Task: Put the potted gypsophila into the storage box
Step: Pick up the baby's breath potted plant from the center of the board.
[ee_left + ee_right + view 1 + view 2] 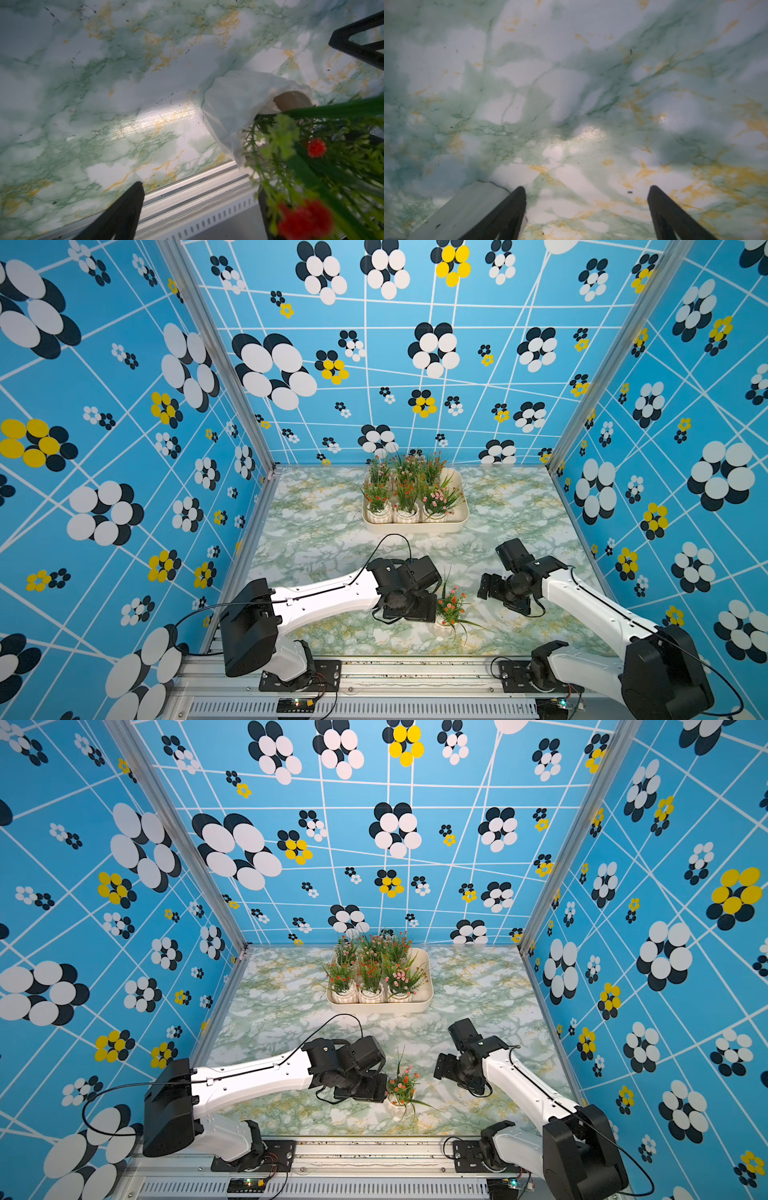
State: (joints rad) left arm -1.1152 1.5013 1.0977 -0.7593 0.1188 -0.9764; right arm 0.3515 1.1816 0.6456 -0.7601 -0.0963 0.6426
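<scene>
Our left fingers [128, 209] are spread wide so we can grab the last pot [234, 104], just past one fingertip on the worktop [83, 83], for the box [415, 527]; our right fingers [662, 209] wait spread, empty.

Stereo overhead, wrists downward (close)

left arm [328, 593] stretched low, left hand [198, 187] jaws apart, right hand [586, 188] jaws spread wide
</scene>
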